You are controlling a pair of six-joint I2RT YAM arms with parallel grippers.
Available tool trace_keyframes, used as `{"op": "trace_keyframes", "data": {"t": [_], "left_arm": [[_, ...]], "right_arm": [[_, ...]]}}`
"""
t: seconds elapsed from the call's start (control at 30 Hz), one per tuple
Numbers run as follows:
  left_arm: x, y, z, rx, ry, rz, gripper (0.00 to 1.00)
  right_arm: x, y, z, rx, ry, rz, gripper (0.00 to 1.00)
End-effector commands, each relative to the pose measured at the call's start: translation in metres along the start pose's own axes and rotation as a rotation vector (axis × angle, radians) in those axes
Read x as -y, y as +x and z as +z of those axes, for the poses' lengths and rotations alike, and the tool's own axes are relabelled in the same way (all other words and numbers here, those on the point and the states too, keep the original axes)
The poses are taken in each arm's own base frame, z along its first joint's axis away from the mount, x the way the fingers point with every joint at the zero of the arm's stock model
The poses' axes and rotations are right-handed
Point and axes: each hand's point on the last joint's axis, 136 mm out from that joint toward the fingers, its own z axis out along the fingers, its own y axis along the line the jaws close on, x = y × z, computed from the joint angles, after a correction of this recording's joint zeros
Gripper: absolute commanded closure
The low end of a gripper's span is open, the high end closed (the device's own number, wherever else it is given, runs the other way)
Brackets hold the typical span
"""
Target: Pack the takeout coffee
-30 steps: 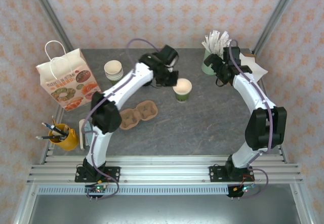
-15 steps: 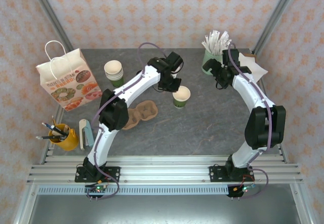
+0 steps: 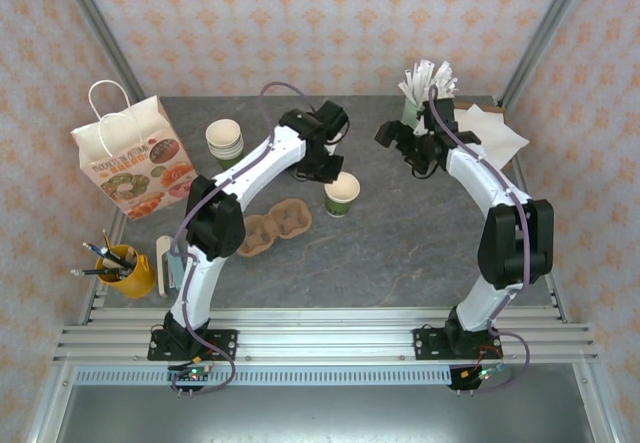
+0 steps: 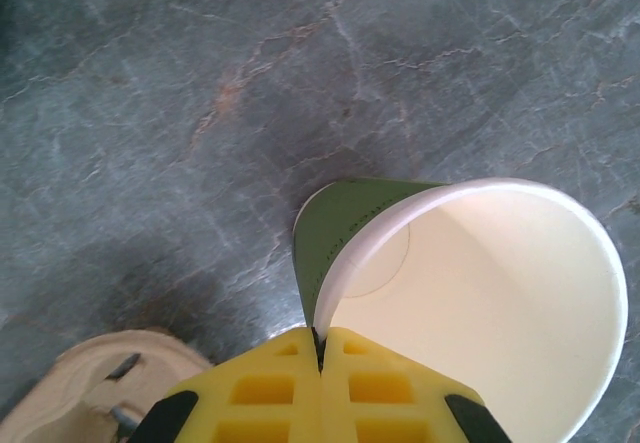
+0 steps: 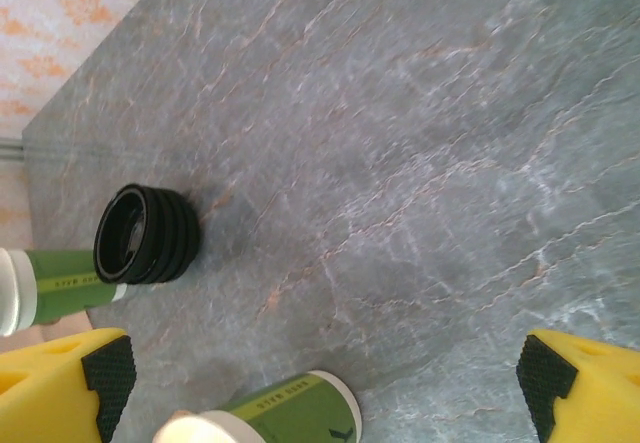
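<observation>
left gripper pinching the rim of the lidless paper cup – cup upright on the table, right gripper spread wide – near the green straw holder

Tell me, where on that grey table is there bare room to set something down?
The widest bare patch is the near middle of the table, between the cardboard cup tray, the green cup and the right arm. The left side is crowded: paper bag, cup stack, tray, pen pot.

I see a grey marbled tabletop under even light. Peach-patterned wallpaper panels close it in from nine round to three o'clock, with aluminium rails at six.
</observation>
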Motion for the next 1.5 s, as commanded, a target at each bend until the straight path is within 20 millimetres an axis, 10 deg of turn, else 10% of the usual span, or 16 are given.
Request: {"op": "trace_keyframes", "data": {"t": [0.0,0.1,0.37,0.57,0.7,1.47], "left_arm": [[-0.012,0.007,-0.023,-0.006,-0.031,0.026,0.77],[-0.019,0.002,-0.032,0.011,-0.007,-0.001,0.43],[-0.072,-0.034,-0.078,0.160,-0.006,-0.328,0.31],[-0.138,-0.047,-0.058,0.254,-0.103,-0.901,0.27],[-0.148,-0.056,-0.041,0.271,-0.155,-1.106,0.30],[-0.171,-0.057,0.023,0.258,-0.350,-1.311,0.37]], "right_arm": [[-0.018,-0.010,-0.005,0.020,-0.049,-0.045,0.01],[-0.016,-0.010,-0.005,0.019,-0.043,-0.048,0.01],[-0.014,-0.017,-0.009,0.054,-0.012,-0.038,0.01],[-0.010,-0.021,-0.007,0.077,0.013,-0.030,0.01],[-0.011,-0.024,-0.006,0.083,0.016,-0.030,0.01],[-0.014,-0.032,-0.006,0.079,0.041,-0.071,0.01]]}}
